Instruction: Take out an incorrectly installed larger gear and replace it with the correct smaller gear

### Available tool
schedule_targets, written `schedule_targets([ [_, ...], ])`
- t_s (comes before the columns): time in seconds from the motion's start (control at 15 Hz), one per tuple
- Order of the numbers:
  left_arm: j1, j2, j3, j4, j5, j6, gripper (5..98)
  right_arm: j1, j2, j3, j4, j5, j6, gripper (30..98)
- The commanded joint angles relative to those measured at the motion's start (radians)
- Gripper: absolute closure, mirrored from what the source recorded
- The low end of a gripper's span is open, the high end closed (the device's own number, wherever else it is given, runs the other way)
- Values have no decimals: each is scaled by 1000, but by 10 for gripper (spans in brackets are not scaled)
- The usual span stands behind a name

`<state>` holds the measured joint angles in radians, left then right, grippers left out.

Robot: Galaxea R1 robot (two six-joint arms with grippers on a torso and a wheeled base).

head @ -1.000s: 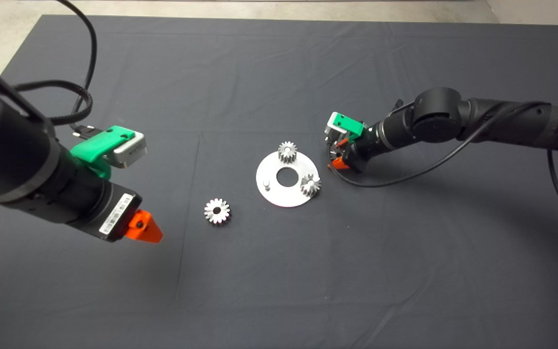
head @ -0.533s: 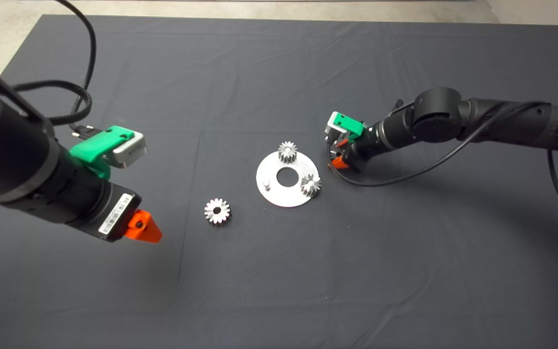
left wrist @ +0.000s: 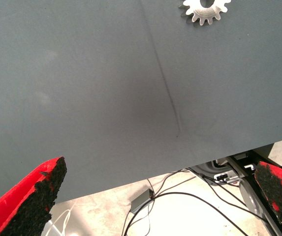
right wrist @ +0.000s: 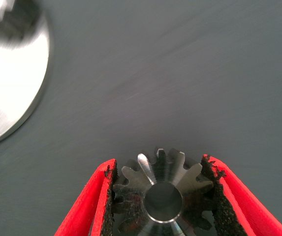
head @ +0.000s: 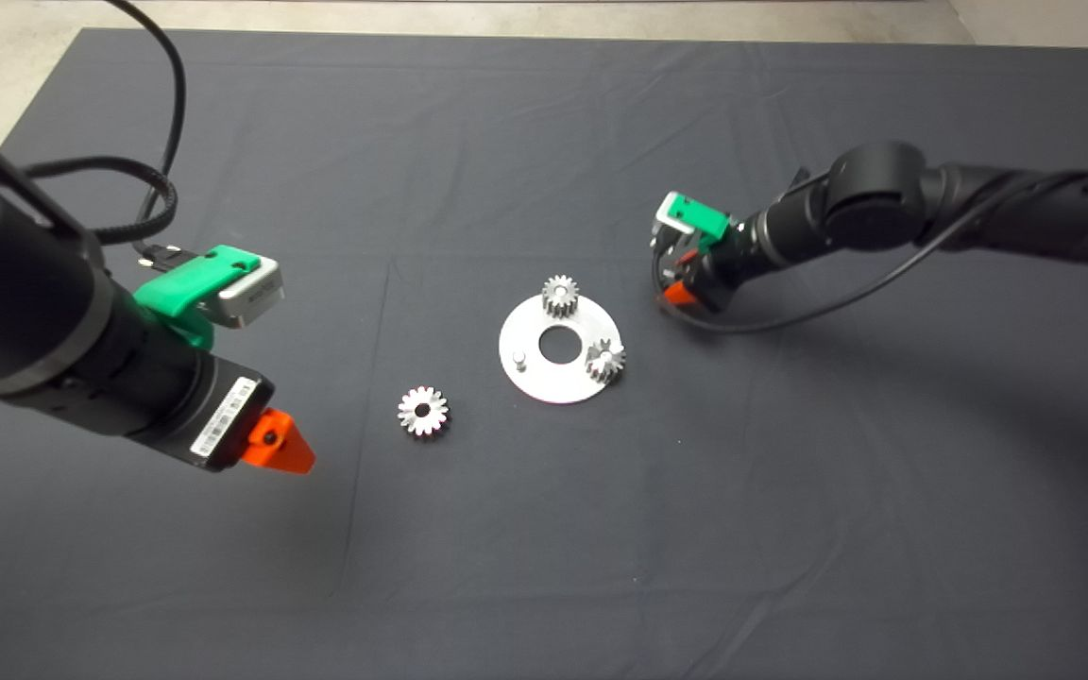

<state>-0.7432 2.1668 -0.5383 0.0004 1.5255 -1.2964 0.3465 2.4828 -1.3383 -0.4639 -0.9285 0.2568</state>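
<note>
The larger gear (head: 423, 412) lies flat on the mat, left of the round silver plate (head: 553, 382); its teeth also show in the left wrist view (left wrist: 205, 10). The plate carries two small gears (head: 560, 296) (head: 605, 360) and a bare pin (head: 520, 358). My right gripper (head: 681, 283) hovers off the plate's far right edge, shut on the smaller gear (right wrist: 163, 196), which sits between its two pads. My left gripper (head: 275, 449) is open and empty, left of the larger gear and above the mat.
The dark mat (head: 544, 567) covers the table. The plate's edge shows in the right wrist view (right wrist: 13, 83). Past the mat's edge, cables and floor show in the left wrist view (left wrist: 180, 206). A black cable loops below my right wrist (head: 742, 326).
My right gripper has lifted and moved up and to the right, away from the plate, with the smaller gear in it. The left arm has barely moved.
</note>
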Motion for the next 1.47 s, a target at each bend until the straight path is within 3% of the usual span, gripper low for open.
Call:
schedule_targets([
  [0.0,-15,2,8,-22,15,3,53,222,8,71,202,-52,30,865],
  [0.13,-15,0,9,-20,15,2,53,244,17,87,251,-53,34,864],
  [0.33,-15,-25,11,-19,14,0,53,244,35,162,251,-55,108,865],
  [0.53,-15,-93,18,-20,-48,5,53,243,79,195,248,-59,159,866],
  [0.73,-13,-94,30,-20,-56,6,53,238,132,200,248,-58,164,866],
  [0.87,-13,-92,32,-20,-56,6,53,232,156,217,239,-58,203,866],
  [1.2,-12,-74,42,-21,-53,5,53,183,166,306,59,-65,274,865],
  [1.4,-12,-74,40,-22,-50,5,53,125,192,321,1,-106,286,866],
])
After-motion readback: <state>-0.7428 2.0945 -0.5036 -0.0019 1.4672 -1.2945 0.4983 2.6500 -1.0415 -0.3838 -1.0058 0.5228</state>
